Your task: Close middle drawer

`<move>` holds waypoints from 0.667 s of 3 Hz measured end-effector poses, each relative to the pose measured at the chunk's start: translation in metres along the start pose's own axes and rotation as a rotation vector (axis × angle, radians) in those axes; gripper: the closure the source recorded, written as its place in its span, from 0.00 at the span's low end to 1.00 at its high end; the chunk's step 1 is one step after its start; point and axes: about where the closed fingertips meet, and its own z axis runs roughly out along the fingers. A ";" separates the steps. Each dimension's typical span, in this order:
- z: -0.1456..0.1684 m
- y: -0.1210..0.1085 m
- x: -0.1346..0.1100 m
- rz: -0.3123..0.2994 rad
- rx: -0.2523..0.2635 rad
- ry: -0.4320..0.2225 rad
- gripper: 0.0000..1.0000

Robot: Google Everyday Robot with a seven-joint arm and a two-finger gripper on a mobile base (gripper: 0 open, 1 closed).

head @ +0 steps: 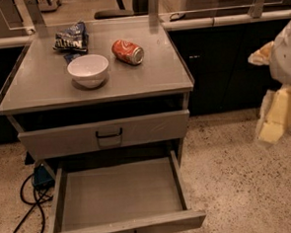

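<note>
I have the grey cabinet (148, 78) in front of me with its middle drawer (120, 191) pulled far out and empty, so I judge that none of the closing is done. My gripper (276, 118) hangs off to the right, well apart from it, and it is open. A speckled floor (238, 182) lies all around. On the cabinet top sit a white bowl (88, 70), a red can (127, 52) and a chip bag (71, 39).

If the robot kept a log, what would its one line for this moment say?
middle drawer: pulled out, empty | gripper: in the air right of cabinet, touching nothing | on top: bowl, soda can, snack bag
</note>
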 end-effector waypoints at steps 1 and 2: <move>0.063 0.036 0.008 0.004 -0.065 -0.130 0.00; 0.146 0.078 0.025 0.082 -0.152 -0.260 0.00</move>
